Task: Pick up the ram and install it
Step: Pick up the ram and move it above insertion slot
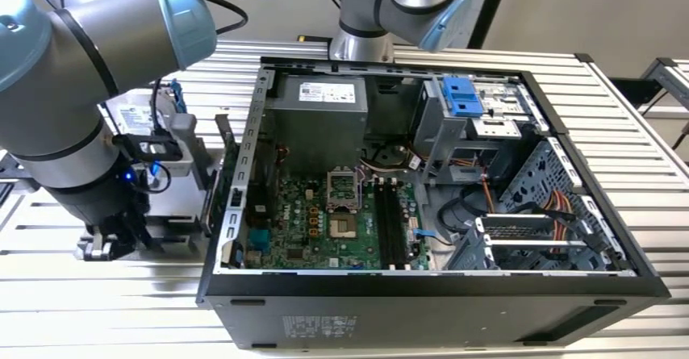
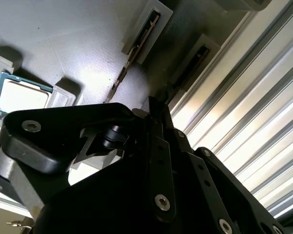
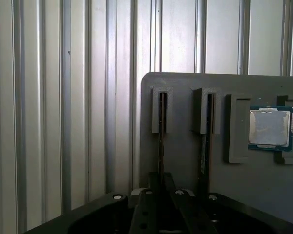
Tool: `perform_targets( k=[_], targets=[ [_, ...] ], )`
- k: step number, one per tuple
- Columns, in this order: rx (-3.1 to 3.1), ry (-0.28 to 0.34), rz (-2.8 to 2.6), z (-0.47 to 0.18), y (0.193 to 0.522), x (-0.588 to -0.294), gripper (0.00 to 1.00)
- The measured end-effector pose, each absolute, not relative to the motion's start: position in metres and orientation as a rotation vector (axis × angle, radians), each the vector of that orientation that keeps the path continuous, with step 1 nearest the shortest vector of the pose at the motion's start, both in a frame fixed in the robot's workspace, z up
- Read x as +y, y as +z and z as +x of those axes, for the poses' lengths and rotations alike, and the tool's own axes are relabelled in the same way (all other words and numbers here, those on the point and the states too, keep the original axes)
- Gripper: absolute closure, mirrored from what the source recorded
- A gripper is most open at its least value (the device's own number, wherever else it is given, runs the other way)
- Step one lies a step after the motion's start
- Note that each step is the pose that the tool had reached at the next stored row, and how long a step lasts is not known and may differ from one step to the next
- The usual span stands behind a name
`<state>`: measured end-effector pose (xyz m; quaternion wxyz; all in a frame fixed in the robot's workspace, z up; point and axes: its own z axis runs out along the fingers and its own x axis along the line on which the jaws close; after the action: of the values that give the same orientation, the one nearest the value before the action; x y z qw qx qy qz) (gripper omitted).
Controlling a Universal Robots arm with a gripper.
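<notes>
2 thin sticks stand on edge in slotted holders on a grey tray (image 3: 180,151), which rests on the ribbed counter (image 3: 63,97). In the exterior view the arm (image 1: 76,133) reaches down to the exterior view's left of the open computer case (image 1: 431,294).

We take the ram (image 3: 160,146) to be the stick farther from the processor (image 3: 268,127), because the claw (image 3: 160,183) sits over its edge and in line with it. The claw has been told to close, but we cannot tell whether it grips the stick, as dark housing hides the contact. The ram is well apart from the long black slots (image 1: 390,223) on the motherboard.

To do this grasp well, we judge that the claw should be centred on the thin edge, square to the stick's length and clear of the neighbouring stick (image 3: 203,141). Any lift should run straight along the holder so the board neither binds nor bends.
</notes>
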<state>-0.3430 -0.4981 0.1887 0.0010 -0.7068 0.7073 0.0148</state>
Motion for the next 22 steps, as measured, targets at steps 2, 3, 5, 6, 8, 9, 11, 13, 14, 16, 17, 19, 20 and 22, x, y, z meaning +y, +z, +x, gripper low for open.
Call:
perform_targets(
  k=[2,3,5,6,8,9,11,13,14,16,17,19,20,22],
  targets=[
    [2.22,0.047,-2.219,-0.343,0.1887,-0.4981,1.0],
    [2.221,0.047,-2.219,-0.343,0.1887,-0.4981,1.0],
    [2.221,0.047,-2.219,-0.343,0.1887,-0.4981,1.0],
    [2.22,0.047,-2.219,-0.343,0.1887,-0.498,1.0],
    [2.22,0.047,-2.219,-0.343,0.1887,-0.498,1.0],
    [2.22,0.047,-2.219,-0.343,0.1887,-0.498,1.0],
    [2.22,0.047,-2.219,-0.343,0.1887,-0.4979,1.0],
    [2.22,0.047,-2.219,-0.343,0.1887,-0.4977,1.0],
    [2.22,0.047,-2.219,-0.343,0.1887,-0.4977,1.0],
    [2.22,0.047,-2.219,-0.343,0.1889,-0.4977,1.0],
    [2.22,0.047,-2.219,-0.3429,0.1891,-0.4977,1.0],
    [2.22,0.047,-2.219,-0.343,0.1894,-0.4977,1.0],
    [2.22,0.047,-2.219,-0.343,0.1897,-0.4977,1.0],
    [2.221,0.047,-2.219,-0.343,0.1906,-0.4977,1.0]
  ],
)
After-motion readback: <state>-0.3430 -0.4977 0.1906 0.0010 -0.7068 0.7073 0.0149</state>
